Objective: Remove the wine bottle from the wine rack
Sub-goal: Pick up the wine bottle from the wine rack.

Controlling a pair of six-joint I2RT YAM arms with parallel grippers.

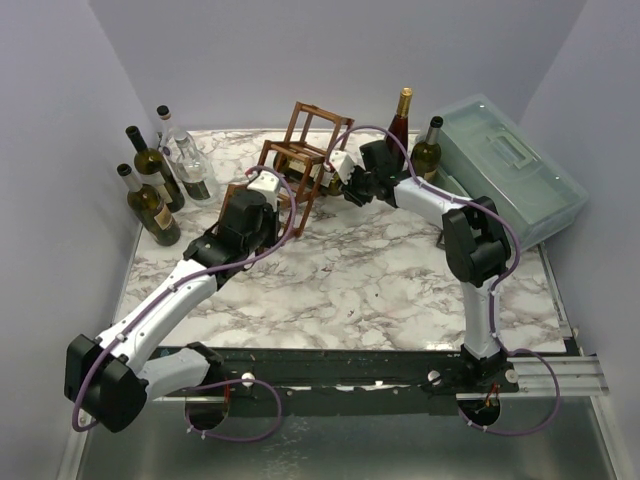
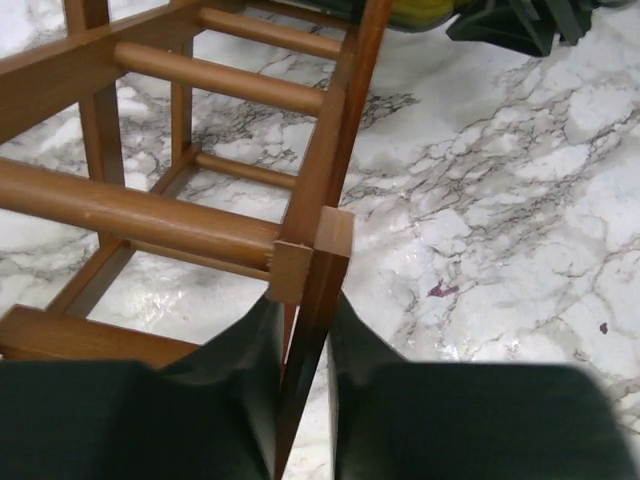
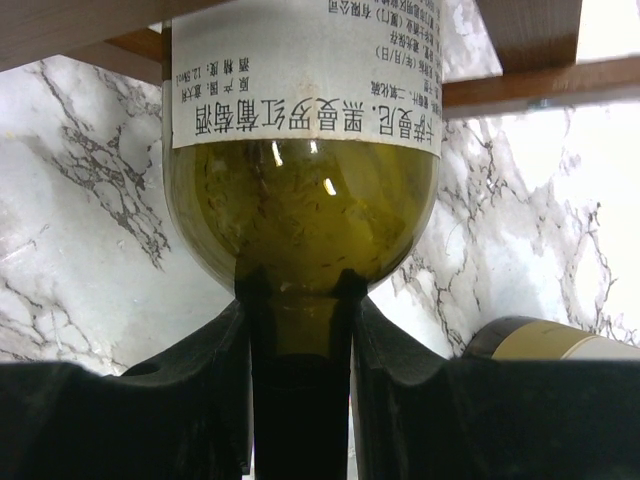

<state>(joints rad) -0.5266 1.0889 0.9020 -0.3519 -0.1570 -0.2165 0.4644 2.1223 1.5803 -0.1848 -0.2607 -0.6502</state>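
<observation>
The right gripper (image 3: 300,330) is clamped on the neck of the green wine bottle (image 3: 300,190). The bottle lies among the bars of the wine rack (image 1: 305,150) at the 12 o'clock side of the table (image 1: 380,290). The left gripper (image 2: 305,330) is closed on a rack post. At 2 o'clock sits a lidded translucent box (image 1: 510,170), its contents unclear. Several bottles (image 1: 152,210) stand at 10 o'clock.

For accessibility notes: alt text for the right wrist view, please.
The right gripper is shut on the neck of a green wine bottle with a white label; bars of the wine rack cross behind it. Part of a second bottle shows at lower right.
</observation>
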